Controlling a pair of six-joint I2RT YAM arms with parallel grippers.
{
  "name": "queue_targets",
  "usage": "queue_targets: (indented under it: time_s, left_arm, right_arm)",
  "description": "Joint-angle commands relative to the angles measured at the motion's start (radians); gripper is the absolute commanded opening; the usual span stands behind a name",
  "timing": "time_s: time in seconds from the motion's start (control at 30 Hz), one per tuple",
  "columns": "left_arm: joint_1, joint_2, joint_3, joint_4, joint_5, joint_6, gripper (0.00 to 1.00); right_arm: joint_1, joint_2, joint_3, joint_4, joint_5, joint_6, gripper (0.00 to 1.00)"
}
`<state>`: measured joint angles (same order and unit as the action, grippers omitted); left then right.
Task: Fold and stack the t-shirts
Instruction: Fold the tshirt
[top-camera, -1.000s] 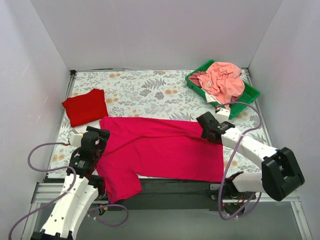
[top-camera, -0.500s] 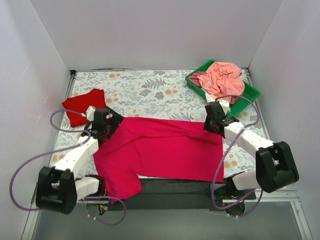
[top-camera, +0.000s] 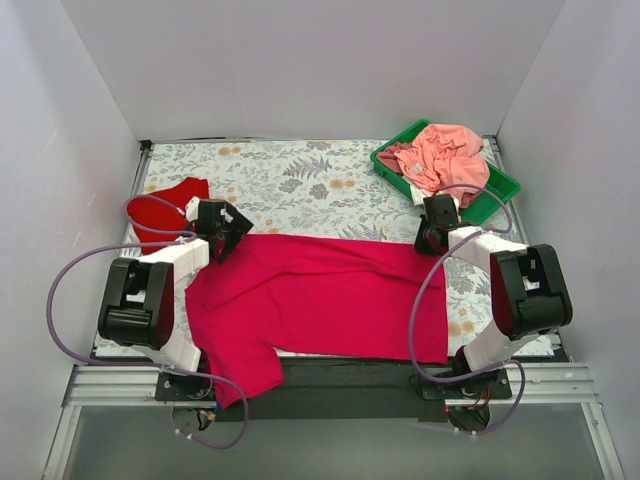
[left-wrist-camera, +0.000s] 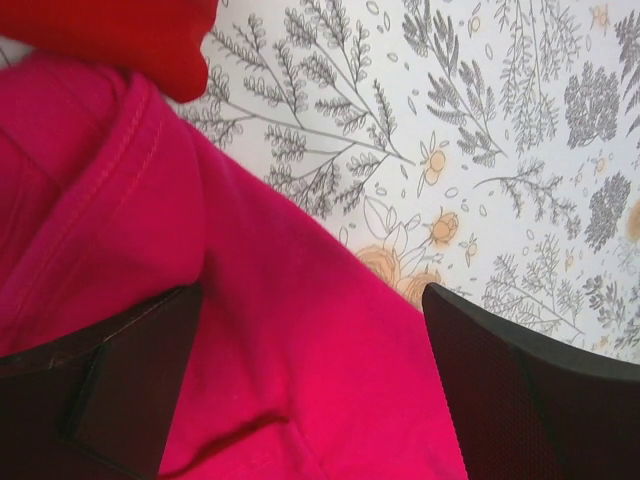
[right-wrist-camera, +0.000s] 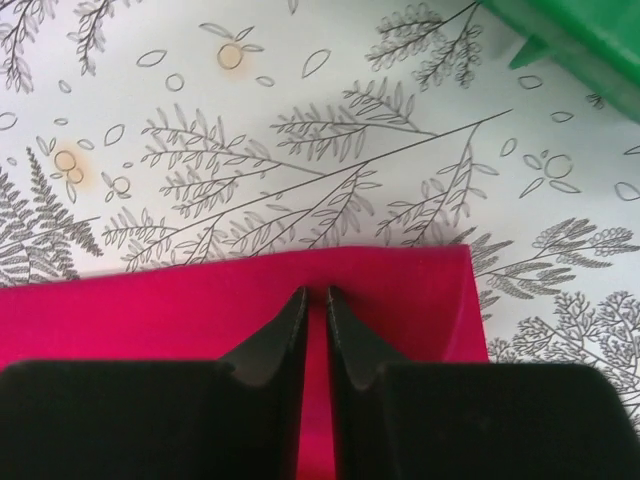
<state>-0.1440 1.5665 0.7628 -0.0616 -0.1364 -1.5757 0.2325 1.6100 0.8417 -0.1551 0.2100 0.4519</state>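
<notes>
The right gripper has its jaws pinched almost together on the far right corner of the crimson t-shirt. The left gripper stands wide open astride the shirt's far left shoulder, just beside the scarlet t-shirt. The big shirt lies spread over the near half of the floral cloth. A clean fold likely needs the left jaws to close firmly, then both corners lifted level and brought nearward together.

grey floral cloth spreads flat as the work surface. on it: crimson t-shirt under left fingers and right fingers, scarlet t-shirt just beyond the left ones, green tray beyond the right ones.
</notes>
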Motion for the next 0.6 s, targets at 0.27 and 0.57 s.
queue_targets:
  time_s: [0.27, 0.57]
  left_arm:
    - [0.061, 0.075, 0.036, -0.009, -0.023, 0.063, 0.92]
    - [0.063, 0.107, 0.101, 0.006, 0.104, 0.105, 0.92]
  right_arm:
    - [-0.134, 0.071, 0.042, 0.031, -0.003, -0.110, 0.19]
    - [-0.140, 0.030, 0.129, 0.060, -0.153, -0.203, 0.19]
